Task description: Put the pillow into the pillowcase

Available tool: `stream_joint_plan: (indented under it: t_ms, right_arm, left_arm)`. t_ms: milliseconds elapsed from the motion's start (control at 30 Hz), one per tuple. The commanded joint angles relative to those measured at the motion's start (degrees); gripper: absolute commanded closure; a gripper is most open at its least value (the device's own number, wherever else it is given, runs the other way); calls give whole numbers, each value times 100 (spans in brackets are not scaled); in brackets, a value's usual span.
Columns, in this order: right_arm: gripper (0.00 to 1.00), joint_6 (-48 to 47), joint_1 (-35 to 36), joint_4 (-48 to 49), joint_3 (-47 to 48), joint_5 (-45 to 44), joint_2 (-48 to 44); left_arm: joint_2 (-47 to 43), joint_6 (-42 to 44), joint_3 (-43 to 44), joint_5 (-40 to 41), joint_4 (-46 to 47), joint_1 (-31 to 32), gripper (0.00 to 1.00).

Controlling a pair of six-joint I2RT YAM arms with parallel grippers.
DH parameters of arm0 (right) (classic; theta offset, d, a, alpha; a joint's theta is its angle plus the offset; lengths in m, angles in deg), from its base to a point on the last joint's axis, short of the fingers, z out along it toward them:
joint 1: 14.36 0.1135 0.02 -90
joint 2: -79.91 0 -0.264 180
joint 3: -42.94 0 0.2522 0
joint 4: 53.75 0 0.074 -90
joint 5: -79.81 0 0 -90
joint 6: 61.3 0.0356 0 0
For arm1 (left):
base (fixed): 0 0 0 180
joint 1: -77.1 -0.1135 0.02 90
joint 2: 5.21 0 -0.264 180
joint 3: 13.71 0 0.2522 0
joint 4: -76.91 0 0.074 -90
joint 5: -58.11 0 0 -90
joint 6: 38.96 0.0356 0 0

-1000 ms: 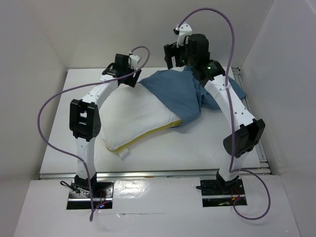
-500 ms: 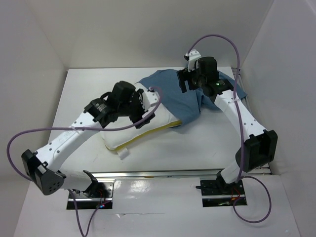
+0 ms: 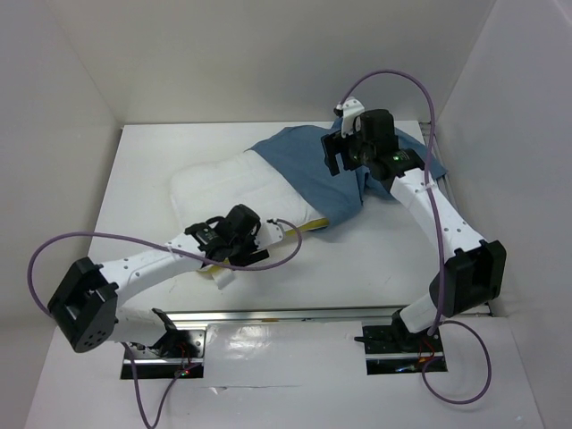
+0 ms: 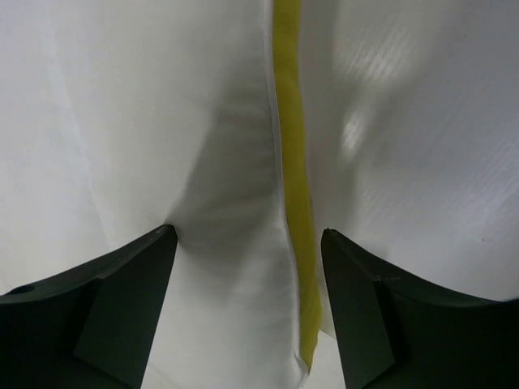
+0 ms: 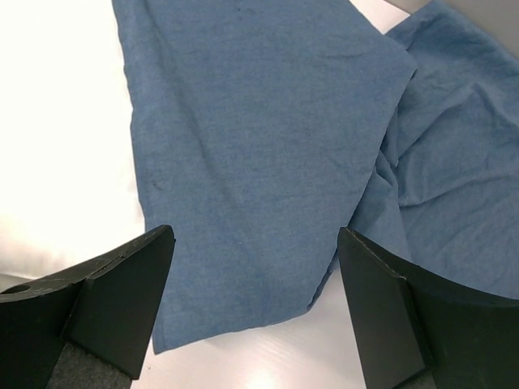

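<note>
The white pillow (image 3: 214,188) lies left of centre on the table, its yellow strip (image 3: 308,227) along the near edge and a small white tag (image 3: 222,279) at the near corner. The dusty-blue pillowcase (image 3: 308,170) lies draped over the pillow's right end. My left gripper (image 3: 243,255) is open and low at the pillow's near edge. In the left wrist view its jaws (image 4: 247,235) straddle the pillow (image 4: 146,121) and the yellow strip (image 4: 292,162). My right gripper (image 3: 340,163) hovers open above the pillowcase (image 5: 259,138), holding nothing. The pillow (image 5: 57,121) shows at the left of that view.
The white table (image 3: 375,259) is boxed in by white walls at the left, back and right. A metal rail (image 3: 286,313) runs along its near edge. Purple cables loop off both arms.
My left arm has swung from the pillow's far edge down to its near edge by the yellow strip. My right gripper has dropped lower, and the pillowcase lies as before.
</note>
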Motion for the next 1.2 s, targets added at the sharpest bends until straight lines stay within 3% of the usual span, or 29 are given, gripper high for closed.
stream_joint_plan:
  t_ms: [0,300,367,433,467,500,567,600,700,800,933,1000,1167]
  right_arm:
    - [11,18,-35,16,-98,35,-230]
    - [11,70,-35,-221,-90,140,-107]
    - [11,70,-35,-283,-89,192,-107]
    - [11,70,-35,-432,-89,193,-107]
    - [11,70,-35,-493,-89,193,-107]
    - [11,70,-35,-598,-89,193,-107]
    - [11,70,-35,-678,-255,140,-221]
    - [11,70,-35,-679,-335,140,-361]
    - [11,9,-35,-679,-695,218,-738]
    - [11,9,-35,-679,-889,499,-1046]
    - [11,123,-35,-372,-1073,501,-1240]
    - [13,123,17,-249,-1074,177,-1241]
    - [13,123,18,-64,-1021,-808,-723]
  left_arm:
    - [172,383,-174,658,1158,109,14]
    - [981,383,-158,229,1670,109,12]
    - [1193,295,-78,229,1732,109,18]
    - [1473,234,115,80,1592,109,34]
    - [1474,147,176,-25,1522,31,63]
    - [1561,68,177,-78,1521,-22,76]
    - [1693,-29,325,-27,1442,-22,97]
    - [1694,-91,413,-26,1390,-22,100]
    - [1694,-258,668,-140,1153,-145,100]
    - [1632,-714,1475,-552,486,-355,100]
    - [1772,-1321,3308,-1317,-455,-619,100]
    - [1983,-1479,3962,-1502,-1085,-690,100]
    - [2203,-1559,5053,-1766,-1396,-743,100]
